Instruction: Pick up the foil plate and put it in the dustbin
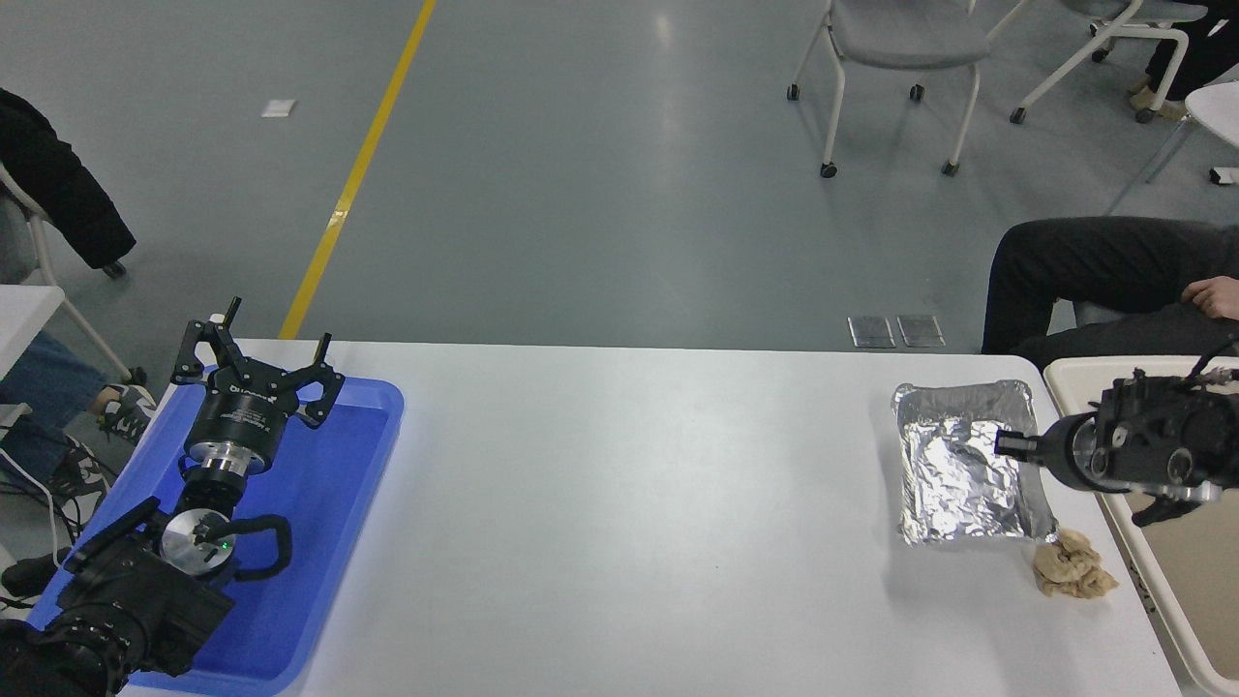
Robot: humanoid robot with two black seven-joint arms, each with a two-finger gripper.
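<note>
The foil plate (958, 465), silver and wrinkled, hangs just above the table's right end and casts a shadow under its near edge. My right gripper (1009, 446) comes in from the right edge and is shut on the plate's right rim. The cream dustbin (1072, 367) stands directly right of the table, and my right wrist is over its rim. My left gripper (273, 337) stays parked open at the lower left, over the blue tray (319, 542).
A tan wadded paper lump (1072, 571) lies on the table just below the plate. A seated person's dark trousers (1084, 271) and hand (1215, 290) are behind the dustbin. Wheeled chairs (900, 58) stand on the floor beyond.
</note>
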